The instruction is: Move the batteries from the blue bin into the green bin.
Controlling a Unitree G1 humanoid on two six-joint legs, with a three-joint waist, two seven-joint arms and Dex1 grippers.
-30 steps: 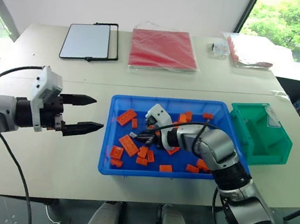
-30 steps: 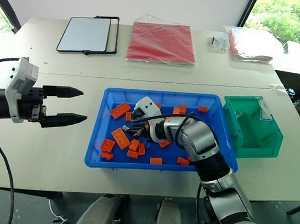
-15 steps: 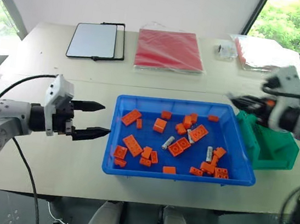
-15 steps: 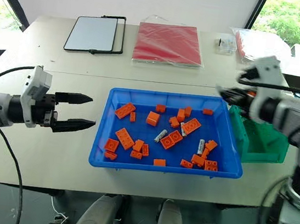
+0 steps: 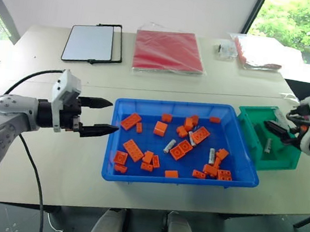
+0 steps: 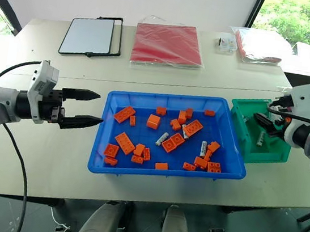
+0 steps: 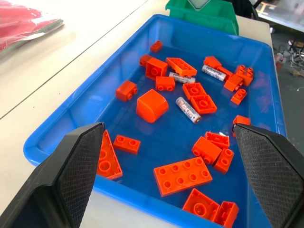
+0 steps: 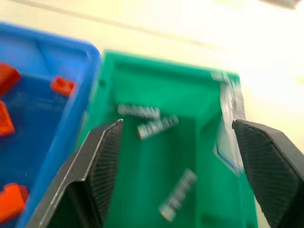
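The blue bin (image 5: 174, 103) sits mid-table with three silver batteries (image 5: 169, 146) (image 5: 194, 139) (image 5: 211, 155) among orange bricks (image 5: 133, 149). To its right stands the green bin (image 5: 287, 162), where three batteries (image 8: 138, 111) (image 8: 157, 126) (image 8: 178, 194) lie on the floor. Above that bin's opening my right gripper (image 8: 176, 123) hangs open, nothing between its fingers. My left gripper (image 5: 114, 116) is open at the blue bin's left rim, pointing across it; the left wrist view shows the nearest battery (image 7: 188, 109) between its spread fingers, well ahead.
At the table's far side lie a black-framed white board (image 5: 93, 43), a red packet in clear plastic (image 5: 168, 50) and clear bags (image 5: 255, 51). Bare tabletop lies left of the blue bin, under my left arm.
My right gripper left the blue bin shut, swung right and up over the green bin, and opened. The left gripper has hardly moved.
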